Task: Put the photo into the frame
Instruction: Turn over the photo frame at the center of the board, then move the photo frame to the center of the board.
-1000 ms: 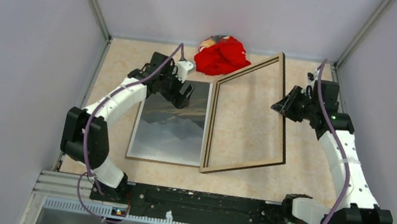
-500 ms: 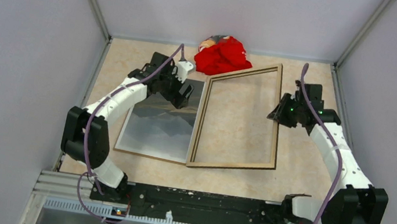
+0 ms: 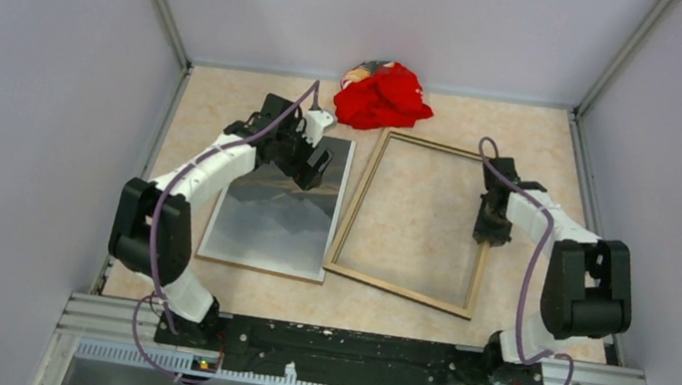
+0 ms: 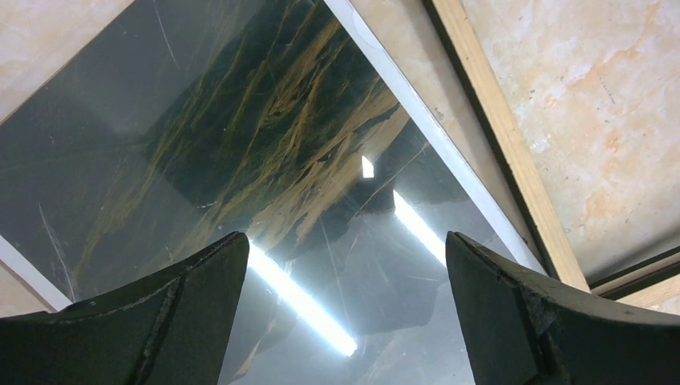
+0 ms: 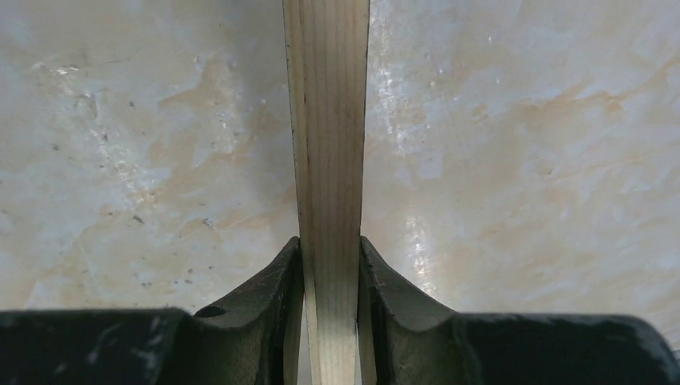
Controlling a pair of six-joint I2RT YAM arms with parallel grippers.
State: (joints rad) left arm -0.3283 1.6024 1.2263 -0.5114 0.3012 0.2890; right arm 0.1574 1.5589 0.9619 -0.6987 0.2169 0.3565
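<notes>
A red cloth [image 3: 380,97] sits at the back. The dark, shiny photo [image 3: 275,219] lies flat just left of the frame [image 3: 399,291], which lies pale wood up. The right gripper [image 5: 330,249] pinches the frame's side. The left gripper [image 4: 345,265] hangs spread wide over the photo.

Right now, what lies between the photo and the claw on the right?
The top view shows one wooden side of the frame, then bare table inside it. The right gripper is shut on the frame's opposite side.
</notes>
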